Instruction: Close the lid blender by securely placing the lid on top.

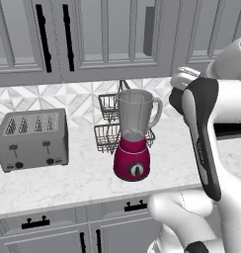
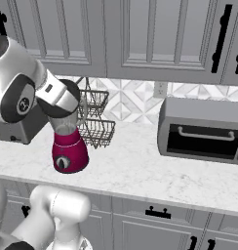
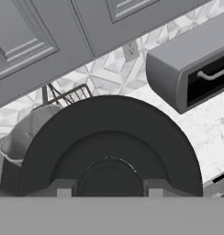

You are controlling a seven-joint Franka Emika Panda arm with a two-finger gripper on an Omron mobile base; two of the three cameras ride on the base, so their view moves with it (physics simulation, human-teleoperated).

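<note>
While the blender [image 1: 134,143] stands on the tabletop [image 1: 83,183] with its jar open at the top, the fingers [image 3: 109,192] are closed on the dark round lid [image 3: 109,147], just beside the jar; placing it is left.

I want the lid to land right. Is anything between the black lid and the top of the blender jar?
Nothing visible blocks it. The round black lid, shut between the fingers, is beside the open clear grey jar on its magenta-red base.
</note>
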